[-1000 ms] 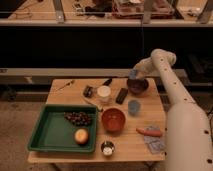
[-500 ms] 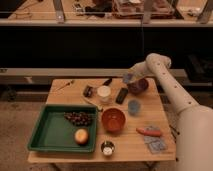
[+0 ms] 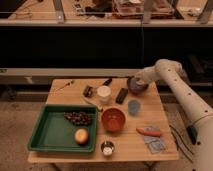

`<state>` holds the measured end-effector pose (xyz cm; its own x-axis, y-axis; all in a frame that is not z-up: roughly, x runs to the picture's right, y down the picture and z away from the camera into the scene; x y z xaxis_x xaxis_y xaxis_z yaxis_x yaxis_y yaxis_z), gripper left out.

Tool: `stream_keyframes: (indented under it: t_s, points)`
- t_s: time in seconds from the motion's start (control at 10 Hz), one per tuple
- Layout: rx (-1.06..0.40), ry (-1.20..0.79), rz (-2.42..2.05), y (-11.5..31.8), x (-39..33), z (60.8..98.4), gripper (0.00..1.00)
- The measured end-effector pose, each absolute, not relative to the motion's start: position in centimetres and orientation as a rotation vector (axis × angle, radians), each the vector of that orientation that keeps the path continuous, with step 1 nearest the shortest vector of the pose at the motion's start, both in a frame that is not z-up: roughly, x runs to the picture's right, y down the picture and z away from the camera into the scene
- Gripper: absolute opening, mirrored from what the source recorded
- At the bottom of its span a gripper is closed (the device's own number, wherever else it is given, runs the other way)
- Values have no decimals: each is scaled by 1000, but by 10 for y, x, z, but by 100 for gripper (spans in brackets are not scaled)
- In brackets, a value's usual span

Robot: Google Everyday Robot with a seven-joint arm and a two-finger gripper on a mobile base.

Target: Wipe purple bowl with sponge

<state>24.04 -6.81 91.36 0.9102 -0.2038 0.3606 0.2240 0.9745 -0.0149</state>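
The purple bowl (image 3: 139,87) stands at the back right of the wooden table (image 3: 75,89), small, round and dark. My gripper (image 3: 131,80) reaches in from the right on the white arm (image 3: 175,80) and hangs over the bowl, well above its rim. It is shut, and a small pale block, the sponge (image 3: 130,79), shows at its tip, mostly hidden by the fingers. The bowl's inside is largely covered by the wrist.
A blue cup (image 3: 134,107) stands just in front of the bowl, with an orange bowl (image 3: 113,120) further forward. White cup (image 3: 104,93) and black block (image 3: 121,95) are left of it. Green tray (image 3: 42,131) with fruit at left; carrot (image 3: 148,132), cloth (image 3: 156,144), metal bowl (image 3: 107,148) in front.
The gripper has moved a short way at the same height, and hangs over the bowl. Nothing else on the table has moved.
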Motion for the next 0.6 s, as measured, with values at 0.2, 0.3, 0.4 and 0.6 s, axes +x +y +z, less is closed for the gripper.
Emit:
stream_keyframes:
  t_s: [0.2, 0.3, 0.4, 0.6]
  points:
    - [-48, -342, -189, -72, 259, 913, 0]
    - [-45, -342, -180, -76, 261, 915, 0]
    - [-39, -341, -166, -83, 264, 919, 0]
    - [-26, -358, -172, -100, 250, 927, 0]
